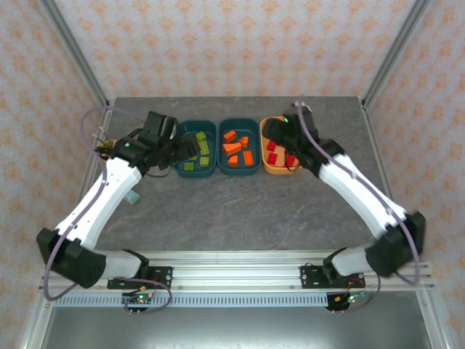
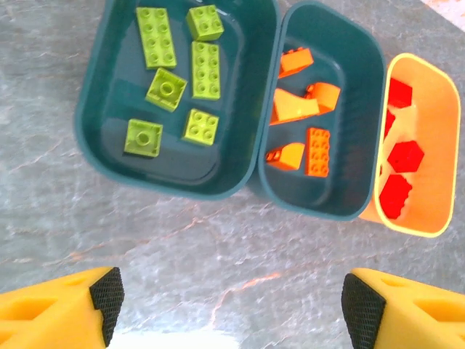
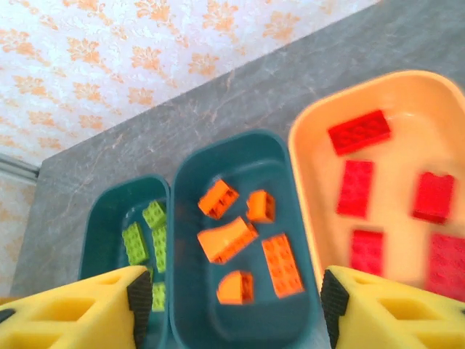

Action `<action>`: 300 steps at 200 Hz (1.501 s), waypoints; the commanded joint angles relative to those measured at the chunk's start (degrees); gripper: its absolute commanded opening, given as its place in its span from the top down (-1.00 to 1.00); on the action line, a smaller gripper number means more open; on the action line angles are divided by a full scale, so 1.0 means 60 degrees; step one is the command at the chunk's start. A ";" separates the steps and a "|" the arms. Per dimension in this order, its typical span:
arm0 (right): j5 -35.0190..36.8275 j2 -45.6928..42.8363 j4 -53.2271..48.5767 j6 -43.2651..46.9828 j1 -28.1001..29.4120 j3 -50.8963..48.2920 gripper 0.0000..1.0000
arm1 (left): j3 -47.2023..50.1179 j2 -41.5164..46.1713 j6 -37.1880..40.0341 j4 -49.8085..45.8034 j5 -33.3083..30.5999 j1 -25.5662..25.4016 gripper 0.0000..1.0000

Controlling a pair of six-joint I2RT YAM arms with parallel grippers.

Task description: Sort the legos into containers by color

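**Sort looks done; the risk now is upsetting the trays**

- Yellow-green bricks (image 2: 205, 69) all lie in the left teal tray (image 2: 102, 94). Orange bricks (image 2: 317, 151) are in the middle teal tray (image 2: 363, 109), and red bricks (image 2: 405, 155) in the orange tray (image 2: 436, 145) on the right. I see no mixed colours and no brick loose on the table (image 1: 240, 211).
- The three trays stand in a row at the far side, rims touching or nearly so.
- Left gripper (image 2: 232, 298): fingers spread wide, nothing between them, above the near edge of the left tray.
- Right gripper (image 3: 232, 305): also spread and empty, over the middle and orange trays.

Hazards, my judgement:
1. If the claws go low over the rims, a careless pull back could hook a tray wall.
2. Because the trays abut, a shove on one would likely shift its neighbours and could spill bricks across.
3. A small pale object (image 1: 131, 198) sits by the left arm; too small to identify, and a sweep could knock it.
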State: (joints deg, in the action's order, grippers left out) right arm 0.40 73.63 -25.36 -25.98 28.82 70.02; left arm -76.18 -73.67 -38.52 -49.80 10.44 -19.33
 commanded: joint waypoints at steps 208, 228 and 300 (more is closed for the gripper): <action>0.2901 -0.0694 0.6682 0.3785 -0.3240 -0.6848 -1.00 | 0.6474 -0.0429 0.5749 0.9128 -0.5583 0.1269 -1.00; 0.2352 0.0246 0.8109 0.3919 -0.3593 -0.6880 -1.00 | 0.6452 -0.1438 0.6188 1.0630 -0.5237 0.1567 -1.00; 0.0521 0.2286 1.3002 0.4253 -0.4832 -0.8342 -0.99 | 0.9317 -0.2042 0.6129 1.6780 -0.4348 0.2570 -1.00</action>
State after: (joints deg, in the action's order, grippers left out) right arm 8.16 84.23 36.16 -1.17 0.32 24.40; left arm -28.99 -85.30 -1.63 28.42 -15.27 -4.10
